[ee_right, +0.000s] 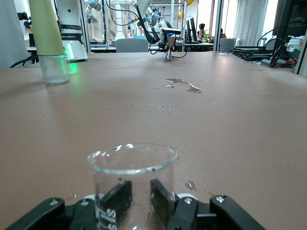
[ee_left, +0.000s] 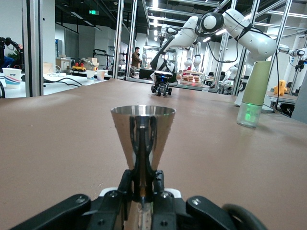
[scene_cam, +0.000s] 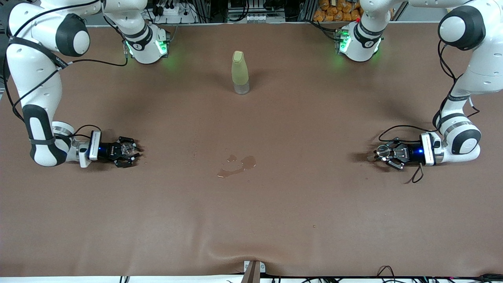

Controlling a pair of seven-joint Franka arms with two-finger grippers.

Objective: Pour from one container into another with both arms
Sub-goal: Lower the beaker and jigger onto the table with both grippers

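Front view showed us the left hand (scene_cam: 380, 152) low at the left arm's end of the table (scene_cam: 251, 220), closed on a metal jigger (scene_cam: 383, 150). At the right arm's end we found the right hand (scene_cam: 131, 150) gripping a glass beaker (scene_cam: 126, 148). Between them lay a spill (scene_cam: 237, 165), nearer the camera than the upright yellow-green bottle (scene_cam: 240, 72)

A brown table (scene_cam: 275, 220) fills a bright lab with metal framing (ee_left: 120, 38) and, seemingly, tall windows (ee_right: 247, 21).
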